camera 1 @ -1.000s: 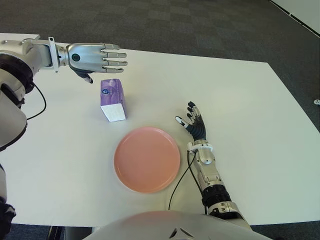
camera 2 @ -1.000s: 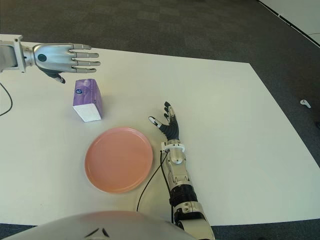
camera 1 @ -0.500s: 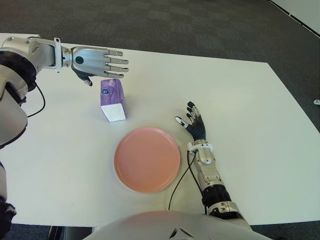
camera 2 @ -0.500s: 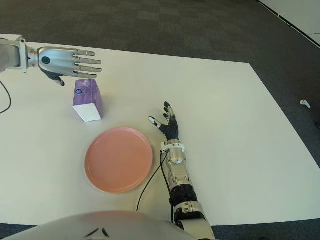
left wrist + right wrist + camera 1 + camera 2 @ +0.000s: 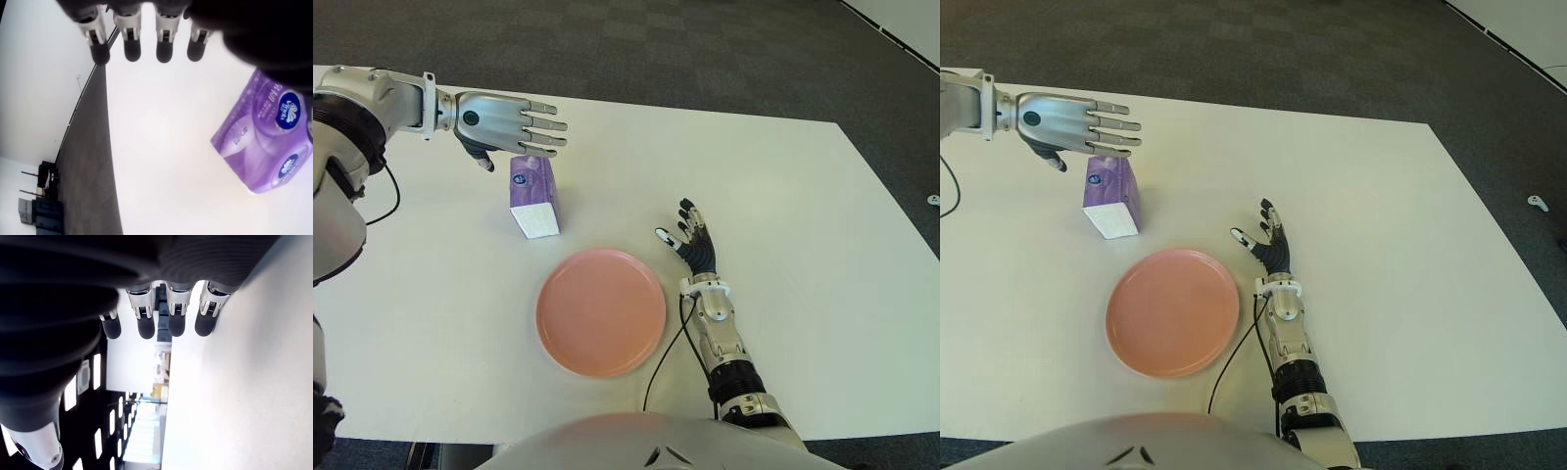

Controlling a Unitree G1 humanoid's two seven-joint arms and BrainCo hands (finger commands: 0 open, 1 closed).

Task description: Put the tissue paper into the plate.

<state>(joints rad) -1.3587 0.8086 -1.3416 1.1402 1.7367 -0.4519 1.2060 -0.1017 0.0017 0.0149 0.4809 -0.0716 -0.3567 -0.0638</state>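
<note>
**Reaching for a soft, light pack**

My left hand (image 5: 504, 125) hovers fingers spread, empty, above the tissue pack (image 5: 533, 196) beside the plate (image 5: 601, 311). I judge it light, squashy, slippery; I'd pinch its long sides. My right hand (image 5: 693, 243) shows right of the plate, open.

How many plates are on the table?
1. The pink plate lies on the white table, near the robot, between the purple tissue pack and the right hand. None looks hidden.
</note>
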